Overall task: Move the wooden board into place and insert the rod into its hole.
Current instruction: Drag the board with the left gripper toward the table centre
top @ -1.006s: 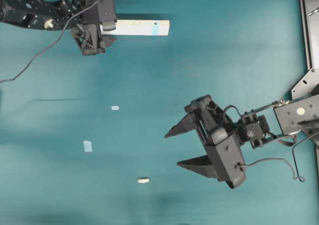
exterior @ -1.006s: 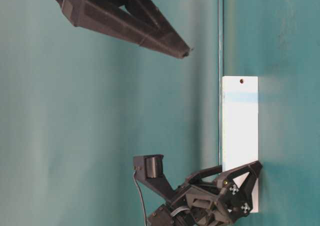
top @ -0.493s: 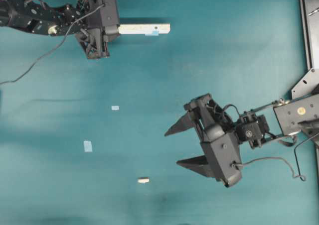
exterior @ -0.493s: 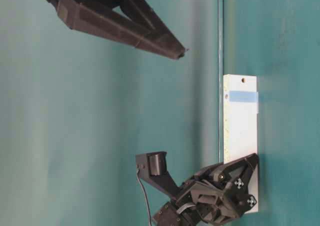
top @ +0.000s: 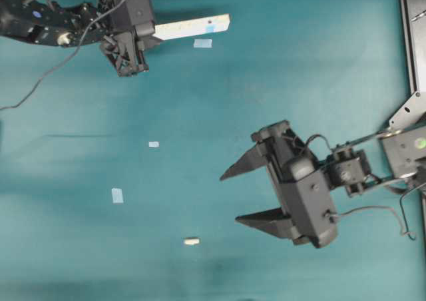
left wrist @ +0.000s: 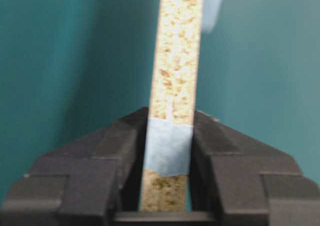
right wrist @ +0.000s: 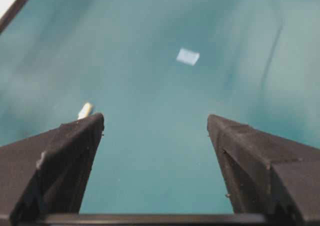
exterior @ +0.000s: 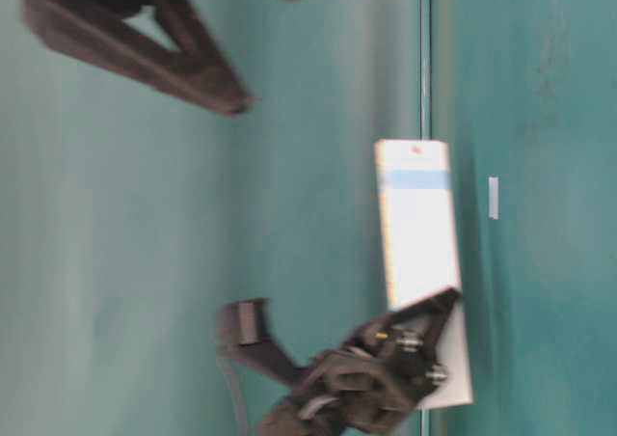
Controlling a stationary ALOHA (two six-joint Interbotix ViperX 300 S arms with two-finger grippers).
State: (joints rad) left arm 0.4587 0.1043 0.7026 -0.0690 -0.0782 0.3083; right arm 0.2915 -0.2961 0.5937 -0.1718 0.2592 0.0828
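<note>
Since a second ago, we see the left claw (top: 154, 33) go from wide apart to clamped on one end of the wooden board (top: 193, 26), which it has lifted clear of the tabletop (top: 200, 101). From its wrist view, our left claw pinches the speckled board edge at a band of blue tape (left wrist: 169, 146). Another tape square (top: 202, 43) lies just below the board. Our right claw (top: 241, 194) hangs spread wide and holds nothing. We find the rod (top: 192, 241) on the tabletop, near its lower finger but apart from it.
</note>
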